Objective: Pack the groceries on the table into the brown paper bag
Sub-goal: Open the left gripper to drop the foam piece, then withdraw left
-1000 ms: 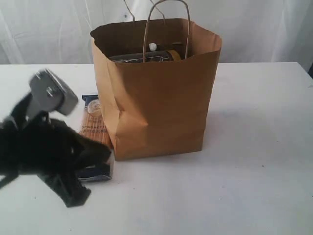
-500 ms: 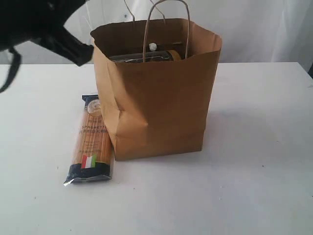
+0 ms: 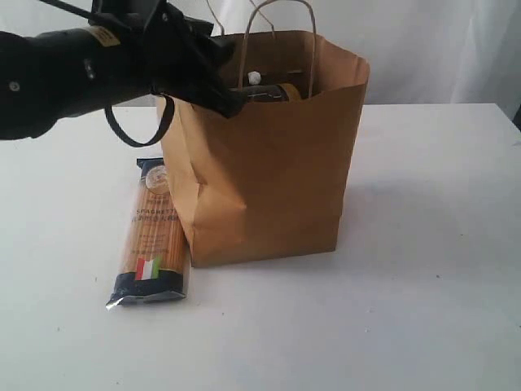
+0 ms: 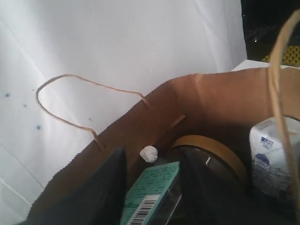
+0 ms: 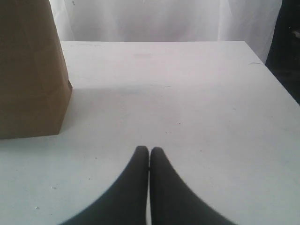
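The brown paper bag [image 3: 269,179] stands open on the table [image 3: 423,269]. My left gripper [image 3: 230,102] reaches over its left rim, open [image 4: 153,158], with a teal-labelled clear pack [image 4: 157,187] lying below between the fingers. Inside the bag [image 4: 211,98] are the yellow-lidded jar [image 4: 211,145], the bottle's white cap [image 4: 149,153] and the white-blue carton [image 4: 269,154]. The spaghetti packet [image 3: 151,236] lies flat on the table left of the bag. My right gripper [image 5: 149,151] is shut and empty over bare tabletop, right of the bag [image 5: 28,70].
White curtains hang behind the table. The bag's twisted handles [image 3: 277,32] stand up above its rim, and one handle [image 4: 281,93] crosses close to the left wrist camera. The table's right edge [image 5: 276,79] drops off into darkness.
My left arm has swung up from low over the table beside the spaghetti to the bag's top left rim. The spaghetti packet and the bag have stayed put.
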Tool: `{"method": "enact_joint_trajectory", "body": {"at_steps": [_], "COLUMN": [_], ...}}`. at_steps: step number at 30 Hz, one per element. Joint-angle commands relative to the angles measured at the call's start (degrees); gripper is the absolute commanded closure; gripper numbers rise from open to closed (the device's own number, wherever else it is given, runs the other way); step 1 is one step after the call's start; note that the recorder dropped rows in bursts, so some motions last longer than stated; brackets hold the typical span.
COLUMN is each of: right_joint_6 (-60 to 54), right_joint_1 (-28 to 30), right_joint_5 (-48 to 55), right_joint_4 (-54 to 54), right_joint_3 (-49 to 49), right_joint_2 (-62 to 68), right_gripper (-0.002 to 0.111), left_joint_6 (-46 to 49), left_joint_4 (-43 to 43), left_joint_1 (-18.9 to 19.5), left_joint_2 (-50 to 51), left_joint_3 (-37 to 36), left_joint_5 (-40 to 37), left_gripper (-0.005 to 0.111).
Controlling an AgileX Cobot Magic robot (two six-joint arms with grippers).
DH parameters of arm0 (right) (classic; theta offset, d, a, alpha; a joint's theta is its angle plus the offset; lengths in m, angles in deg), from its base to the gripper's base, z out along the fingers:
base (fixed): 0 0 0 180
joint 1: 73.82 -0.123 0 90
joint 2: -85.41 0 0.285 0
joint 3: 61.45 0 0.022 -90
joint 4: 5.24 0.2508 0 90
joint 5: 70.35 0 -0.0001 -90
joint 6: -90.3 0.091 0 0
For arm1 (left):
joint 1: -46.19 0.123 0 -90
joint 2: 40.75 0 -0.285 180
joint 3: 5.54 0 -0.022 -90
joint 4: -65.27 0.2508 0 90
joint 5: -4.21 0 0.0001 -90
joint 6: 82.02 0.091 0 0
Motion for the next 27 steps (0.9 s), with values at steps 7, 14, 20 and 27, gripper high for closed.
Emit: {"method": "enact_joint_trajectory", "body": {"at_steps": [7,14,20,27], "right_joint_6": [-0.09,-0.09,-0.09,-0.09], "right_joint_1": [-0.2,-0.2,-0.2,-0.2], "right_joint_5": [-0.55,-0.55,-0.55,-0.55], "right_joint_4": [-0.1,-0.1,-0.1,-0.1], "right_joint_3": [0.13,0.13,0.13,0.13], "right_joint_2": [-0.11,-0.11,-0.11,-0.11], "right_gripper": [0.108,0.108,0.108,0.108], "left_joint_6": [-0.95,-0.01,-0.01,2.14], "left_joint_4": [-0.7,-0.7,-0.7,-0.6], "left_joint_1": [0.09,0.09,0.09,0.09], "left_joint_2": [-0.78,-4.66,-10.95,-19.21], "left_joint_3": [1.13,1.13,1.13,1.13], "left_joint_5": [-3.74,-3.86,-4.24,-9.02], "left_gripper": [0.05,0.05,0.05,0.051]}}
